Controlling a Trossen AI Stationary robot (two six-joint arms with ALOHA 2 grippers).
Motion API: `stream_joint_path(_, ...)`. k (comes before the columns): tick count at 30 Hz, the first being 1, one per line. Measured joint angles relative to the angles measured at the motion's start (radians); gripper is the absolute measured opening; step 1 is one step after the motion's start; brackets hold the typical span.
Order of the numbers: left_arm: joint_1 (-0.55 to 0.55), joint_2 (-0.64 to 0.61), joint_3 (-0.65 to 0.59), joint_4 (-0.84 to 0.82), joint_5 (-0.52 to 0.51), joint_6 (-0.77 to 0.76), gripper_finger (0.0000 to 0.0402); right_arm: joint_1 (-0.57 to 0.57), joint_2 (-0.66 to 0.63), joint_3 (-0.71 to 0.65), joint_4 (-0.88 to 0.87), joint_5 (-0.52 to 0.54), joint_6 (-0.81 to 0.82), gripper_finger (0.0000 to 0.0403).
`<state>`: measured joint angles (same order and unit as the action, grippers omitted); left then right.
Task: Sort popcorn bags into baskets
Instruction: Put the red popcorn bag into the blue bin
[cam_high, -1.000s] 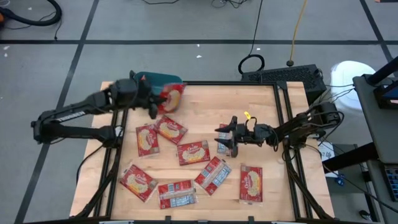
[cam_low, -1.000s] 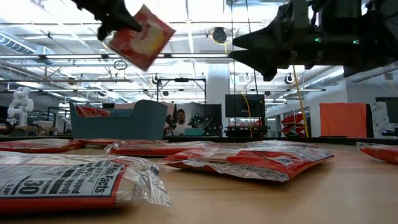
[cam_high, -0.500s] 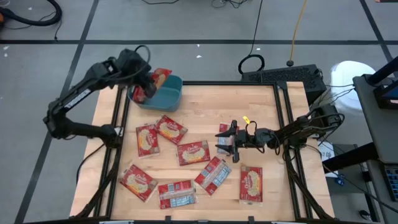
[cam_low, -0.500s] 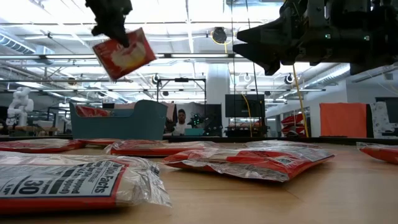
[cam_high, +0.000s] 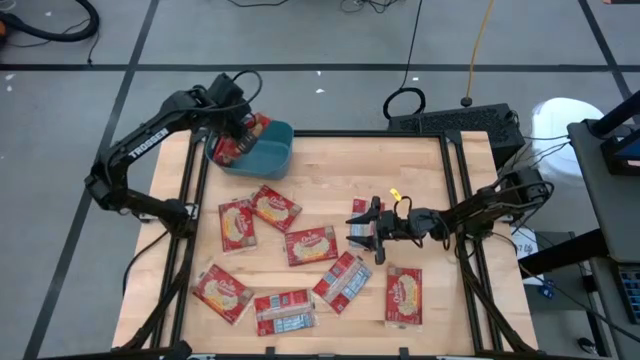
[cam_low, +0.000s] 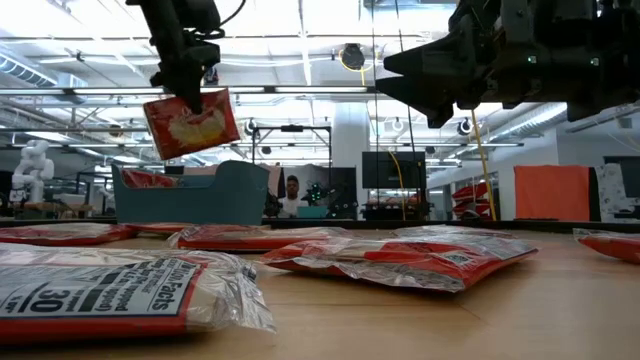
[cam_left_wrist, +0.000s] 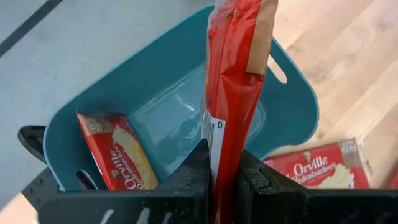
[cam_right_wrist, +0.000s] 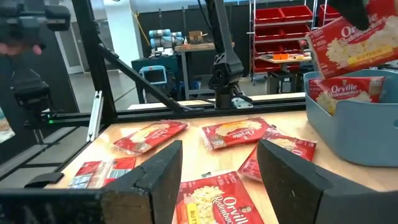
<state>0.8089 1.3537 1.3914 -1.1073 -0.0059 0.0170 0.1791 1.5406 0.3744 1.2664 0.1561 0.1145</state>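
My left gripper (cam_high: 238, 133) is shut on one red popcorn bag (cam_low: 190, 122) and holds it over the teal basket (cam_high: 268, 156) at the table's far left. One more bag (cam_left_wrist: 118, 152) leans inside the basket against its wall. Several popcorn bags (cam_high: 311, 245) lie flat on the wooden table. My right gripper (cam_high: 358, 228) hovers open over the table's middle right, fingers level and pointing toward the left edge, with nothing between them (cam_right_wrist: 217, 163). My left gripper pinches the bag's upper edge (cam_low: 192, 96) between its two fingers, coming steeply from above. In the left wrist view the bag (cam_left_wrist: 219, 155) runs edge-on out between the fingers. It hangs below them, slightly tilted, clear of the basket and the table.
The table's dark frame rails (cam_high: 460, 200) run along its left and right sides. A keyboard (cam_high: 455, 122) sits beyond the far right corner. Bare wood lies at the far right of the table (cam_high: 400, 165). A person (cam_low: 290, 195) shows in the room behind.
My left gripper has swung from beside the basket toward the table's far left corner, over the basket, and tipped to point steeply down. The bag went with it, turning from a slant to hanging below the fingers.
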Motion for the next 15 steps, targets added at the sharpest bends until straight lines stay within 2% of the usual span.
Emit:
stream_joint_path(5,0.0,0.0,0.0,0.016,-0.077,-0.08,0.0031,0.0,0.0,0.0,-0.037,0.0,-0.003,0.0201)
stream_joint_path(11,-0.011,0.0,0.0,0.007,-0.107,-0.105,0.0031,0.0,0.0,-0.013,-0.045,0.001,-0.024,0.0201)
stream_joint_path(15,-0.03,0.0,0.0,-0.011,-0.152,-0.101,0.0031,-0.001,0.0,-0.033,-0.019,0.051,-0.049,0.0201)
